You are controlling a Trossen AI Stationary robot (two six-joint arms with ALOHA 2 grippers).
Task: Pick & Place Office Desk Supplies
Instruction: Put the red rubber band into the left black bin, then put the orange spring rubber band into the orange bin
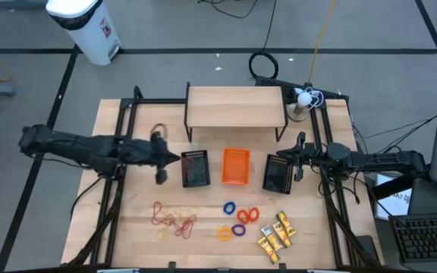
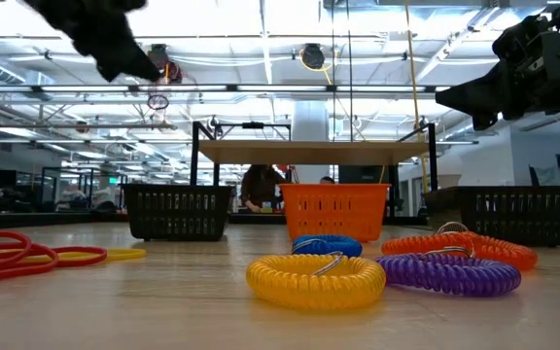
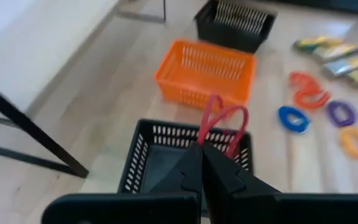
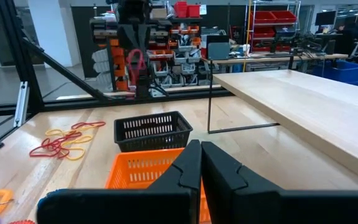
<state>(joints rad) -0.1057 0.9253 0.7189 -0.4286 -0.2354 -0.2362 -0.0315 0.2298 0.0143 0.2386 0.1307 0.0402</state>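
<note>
A red rubber band [image 3: 221, 122] is pinched in the closed left claw [image 3: 201, 151], held above the left black mesh tray [image 3: 146, 163]. Other rubber bands [image 1: 174, 220], coloured rings [image 1: 239, 218] and yellow oblong pieces [image 1: 275, 235] are spread on the worktop [image 1: 143, 243]. The right claw [image 4: 200, 149], closed and empty, is raised over the right black mesh tray [image 1: 277, 174], beside the orange tray [image 1: 235, 166].

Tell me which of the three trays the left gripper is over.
The black mesh tray on the left arm's side. The left gripper, shut on a red rubber band, hangs at its edge; the orange tray and other black tray sit farther right.
</note>
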